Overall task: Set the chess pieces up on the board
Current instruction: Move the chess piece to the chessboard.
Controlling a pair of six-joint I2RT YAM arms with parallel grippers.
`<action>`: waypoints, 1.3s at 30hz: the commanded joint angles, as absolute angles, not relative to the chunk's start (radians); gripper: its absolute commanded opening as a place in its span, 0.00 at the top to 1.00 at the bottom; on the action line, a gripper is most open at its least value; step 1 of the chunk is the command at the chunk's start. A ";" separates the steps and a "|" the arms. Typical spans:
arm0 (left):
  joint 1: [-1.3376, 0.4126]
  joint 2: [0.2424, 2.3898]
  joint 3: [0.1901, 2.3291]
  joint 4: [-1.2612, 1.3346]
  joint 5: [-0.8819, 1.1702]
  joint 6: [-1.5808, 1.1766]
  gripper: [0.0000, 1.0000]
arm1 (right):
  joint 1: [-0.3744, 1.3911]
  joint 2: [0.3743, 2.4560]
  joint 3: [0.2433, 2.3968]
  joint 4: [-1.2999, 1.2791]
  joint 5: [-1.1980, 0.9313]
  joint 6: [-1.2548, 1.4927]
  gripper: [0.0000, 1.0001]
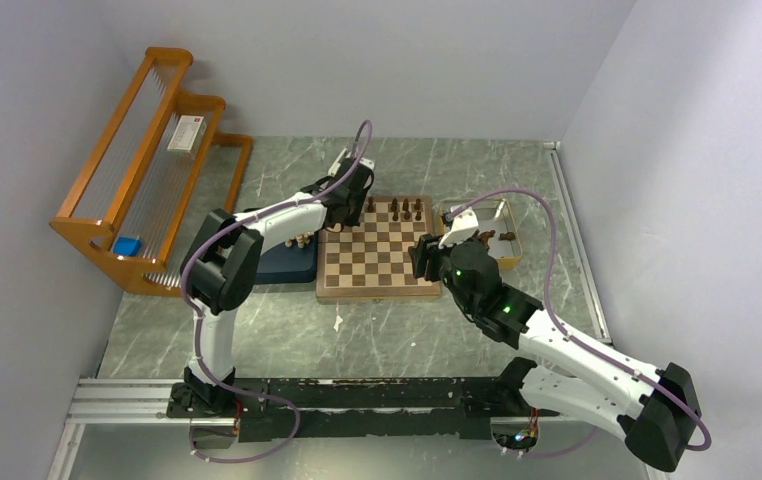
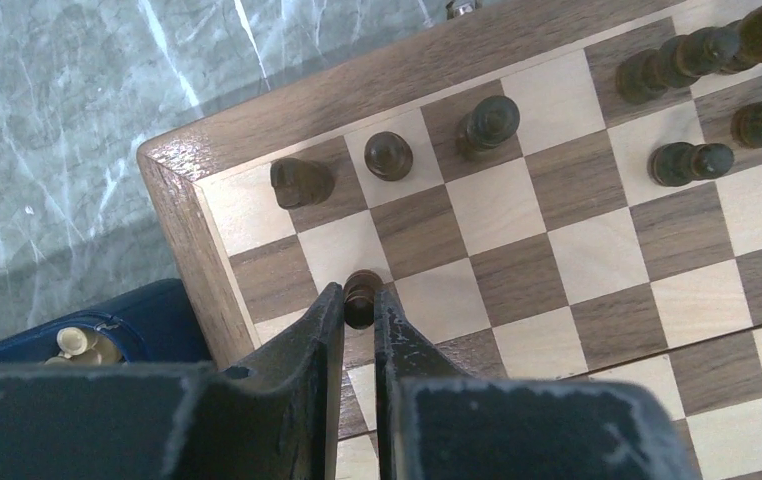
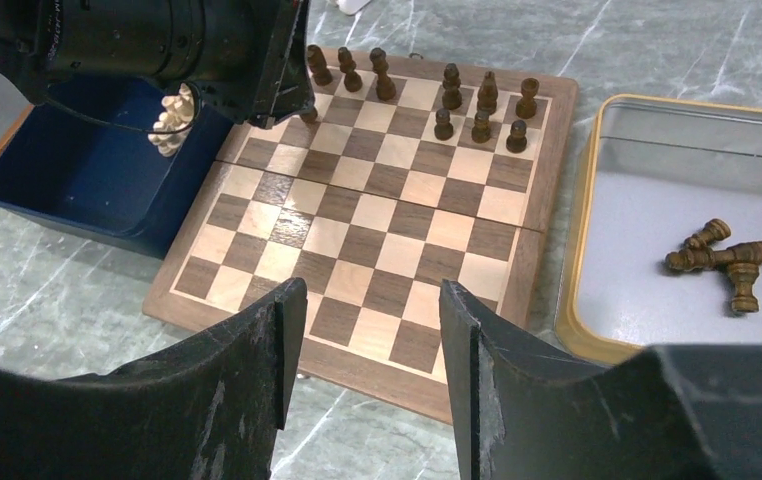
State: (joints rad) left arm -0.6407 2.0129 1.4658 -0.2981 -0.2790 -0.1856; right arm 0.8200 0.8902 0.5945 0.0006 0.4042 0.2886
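The chessboard point(image 1: 378, 250) lies mid-table, also in the left wrist view point(image 2: 557, 230) and the right wrist view point(image 3: 377, 220). Several dark pieces point(image 3: 452, 100) stand along its far two rows. My left gripper point(image 2: 359, 300) is shut on a dark pawn point(image 2: 361, 287) over a square near the board's far left corner; three dark pieces point(image 2: 389, 155) stand just beyond it. My right gripper point(image 3: 372, 300) is open and empty above the board's near edge. Pale pieces point(image 3: 172, 118) sit in the dark blue tray point(image 3: 87, 180). Loose dark pieces point(image 3: 732, 258) lie in the yellow tray point(image 3: 582, 250).
A wooden rack point(image 1: 147, 165) stands at the far left, with a small blue object point(image 1: 127, 245) and a white box point(image 1: 187, 133) on it. Grey walls close in on both sides. My left arm point(image 1: 257, 225) reaches over the blue tray.
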 commanded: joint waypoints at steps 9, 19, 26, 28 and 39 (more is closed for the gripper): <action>-0.640 2.042 1.525 -0.291 -0.322 -0.153 0.84 | 0.820 0.894 0.625 -0.007 0.444 0.282 0.44; -0.637 2.062 1.531 -0.295 -0.329 -0.148 0.82 | 0.821 0.891 0.634 -0.026 0.460 0.271 0.44; -0.636 2.069 1.535 -0.299 -0.339 -0.148 0.74 | 0.821 0.891 0.636 -0.030 0.463 0.271 0.44; -0.636 2.069 1.537 -0.301 -0.343 -0.145 0.71 | 0.820 0.890 0.633 -0.030 0.462 0.272 0.43; -0.637 2.054 1.556 -0.318 -0.356 -0.137 0.57 | 0.821 0.904 0.628 -0.031 0.453 0.284 0.43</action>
State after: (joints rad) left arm -0.6384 2.0575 1.5070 -0.3058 -0.3370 -0.1452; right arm 0.8204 0.9001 0.6060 -0.0288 0.4374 0.2729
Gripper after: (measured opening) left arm 0.419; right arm 0.571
